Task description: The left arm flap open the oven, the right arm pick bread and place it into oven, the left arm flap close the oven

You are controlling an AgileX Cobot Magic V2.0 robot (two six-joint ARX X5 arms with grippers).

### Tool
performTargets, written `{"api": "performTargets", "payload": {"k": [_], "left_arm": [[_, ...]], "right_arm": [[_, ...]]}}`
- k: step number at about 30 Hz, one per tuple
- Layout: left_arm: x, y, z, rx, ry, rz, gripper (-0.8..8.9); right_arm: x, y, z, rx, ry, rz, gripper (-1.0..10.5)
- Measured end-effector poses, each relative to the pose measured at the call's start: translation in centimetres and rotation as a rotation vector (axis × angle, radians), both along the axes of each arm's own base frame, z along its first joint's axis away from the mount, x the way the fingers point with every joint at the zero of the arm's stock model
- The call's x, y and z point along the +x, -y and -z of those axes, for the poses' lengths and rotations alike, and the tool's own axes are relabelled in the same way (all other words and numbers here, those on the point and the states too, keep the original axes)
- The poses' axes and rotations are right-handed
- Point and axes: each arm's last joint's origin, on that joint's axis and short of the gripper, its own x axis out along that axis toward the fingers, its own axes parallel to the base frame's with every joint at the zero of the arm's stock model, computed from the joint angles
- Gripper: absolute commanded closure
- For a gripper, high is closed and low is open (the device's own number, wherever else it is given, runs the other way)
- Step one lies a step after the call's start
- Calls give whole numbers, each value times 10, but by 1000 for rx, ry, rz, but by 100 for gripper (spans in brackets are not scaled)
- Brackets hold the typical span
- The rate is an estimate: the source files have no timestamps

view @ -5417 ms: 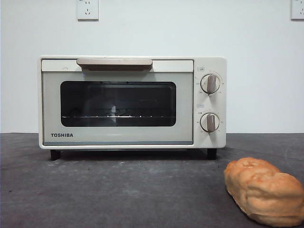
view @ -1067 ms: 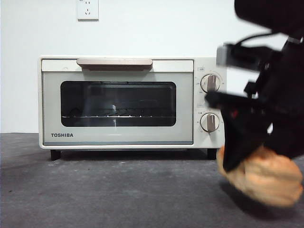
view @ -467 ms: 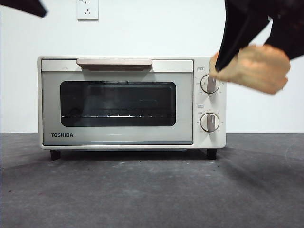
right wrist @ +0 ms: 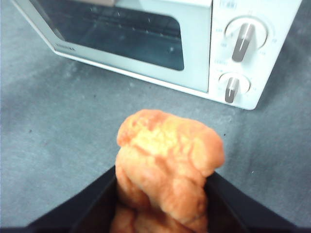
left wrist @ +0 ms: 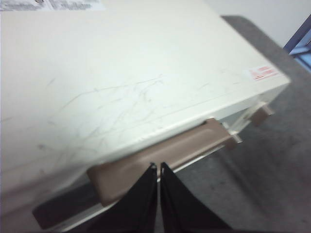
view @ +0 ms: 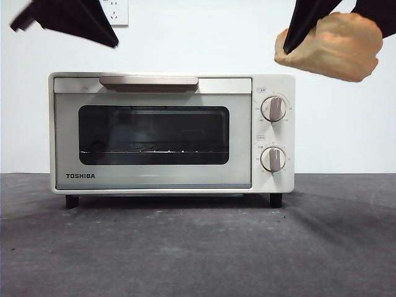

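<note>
The cream-white TOSHIBA oven (view: 172,133) stands on the dark table with its glass door closed and its beige bar handle (view: 149,81) along the top of the door. My left gripper (left wrist: 158,167) hangs just above the handle (left wrist: 160,158), jaws shut together with nothing held; in the front view it shows as a black wedge (view: 74,18) at the top left. My right gripper (right wrist: 163,194) is shut on the golden-brown bread (right wrist: 167,162), held high in the air to the right of the oven, above its knobs (view: 331,44).
Two round knobs (view: 273,109) sit on the oven's right panel. A wire rack (view: 148,150) shows behind the door glass. A wall socket (view: 114,9) is on the white wall behind. Grey table (view: 185,247) stretches in front of the oven.
The right gripper lifted the bread from the table at the right up to above the oven's knobs. The left gripper has come further into view at the top left.
</note>
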Motion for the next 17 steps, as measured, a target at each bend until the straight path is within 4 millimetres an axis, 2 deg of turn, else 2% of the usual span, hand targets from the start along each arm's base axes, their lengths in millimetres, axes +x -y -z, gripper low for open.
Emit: {"api": "performTargets", "payload": {"k": [5, 17], "left_arm": [[17, 11, 3, 27, 0, 14, 797], [32, 24, 19, 77, -12, 29, 797]], "right_arm": [[-2, 3, -2, 4, 10, 0, 731], [-3, 3, -3, 3, 12, 1, 730]]}}
